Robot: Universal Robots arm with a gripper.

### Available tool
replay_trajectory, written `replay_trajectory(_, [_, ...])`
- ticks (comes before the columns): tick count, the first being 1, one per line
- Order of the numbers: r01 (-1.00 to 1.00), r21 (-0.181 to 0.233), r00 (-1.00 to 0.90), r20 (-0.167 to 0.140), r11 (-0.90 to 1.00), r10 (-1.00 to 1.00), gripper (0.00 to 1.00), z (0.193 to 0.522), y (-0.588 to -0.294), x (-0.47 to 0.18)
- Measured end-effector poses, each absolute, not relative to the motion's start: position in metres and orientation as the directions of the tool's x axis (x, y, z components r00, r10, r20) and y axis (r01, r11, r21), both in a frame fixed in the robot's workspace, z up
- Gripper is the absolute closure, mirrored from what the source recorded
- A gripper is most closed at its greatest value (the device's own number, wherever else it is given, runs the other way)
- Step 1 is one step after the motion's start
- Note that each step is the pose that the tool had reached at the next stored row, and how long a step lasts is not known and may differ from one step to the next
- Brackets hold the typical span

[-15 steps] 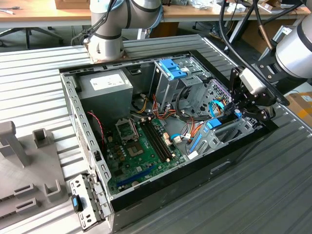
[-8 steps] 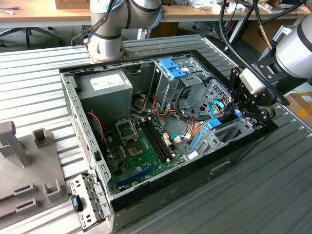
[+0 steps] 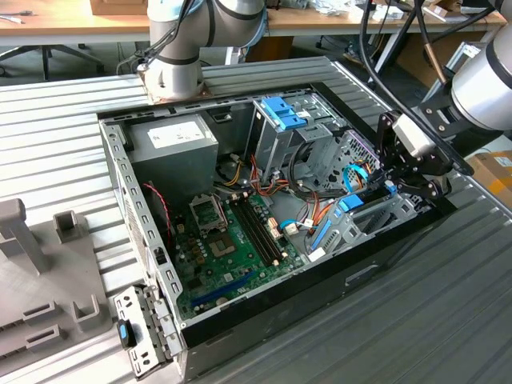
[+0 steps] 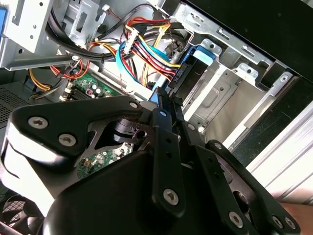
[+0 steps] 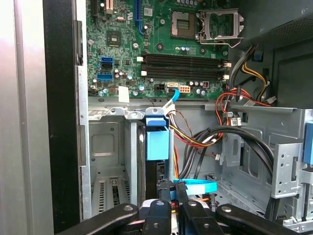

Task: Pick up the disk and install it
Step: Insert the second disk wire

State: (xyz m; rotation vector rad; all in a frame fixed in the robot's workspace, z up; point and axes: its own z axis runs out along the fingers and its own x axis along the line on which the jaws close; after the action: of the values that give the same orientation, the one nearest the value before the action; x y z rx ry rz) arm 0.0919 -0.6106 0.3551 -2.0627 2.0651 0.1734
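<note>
At about three o'clock in the exterior view, the robot's hand (image 3: 394, 186) reaches into an open computer case (image 3: 264, 316) lying on a ribbed grey tabletop (image 3: 64, 128). The hand's dark fingers close near the disk (image 3: 350, 203), which stands on edge in a silver drive bay (image 3: 376, 224) at the case's front corner, just beside the green motherboard (image 3: 232, 240). A tall silver cage (image 3: 276, 148) with a blue clip sits at twelve o'clock.

In the second wrist view, the hand (image 4: 164, 100) pinches the disk's (image 4: 198, 58) blue end, with red, yellow and blue cables (image 4: 142, 54) crowding beside it.

In the first wrist view, the hand (image 5: 168, 188) grips the disk (image 5: 156, 142) at six o'clock. The disk appears as a thin black slab edged by bright blue plastic, its blue tab facing the motherboard (image 5: 161, 44).

Doing this step well probably means keeping the disk square to the bay rails and clear of the loose cables.
</note>
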Motion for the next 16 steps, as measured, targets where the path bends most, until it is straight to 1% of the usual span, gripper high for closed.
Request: replay_trajectory(16, [-0.998, -0.070, 0.007, -0.235, 0.010, -0.972, 0.84, 0.3535, -0.6106, 0.0954])
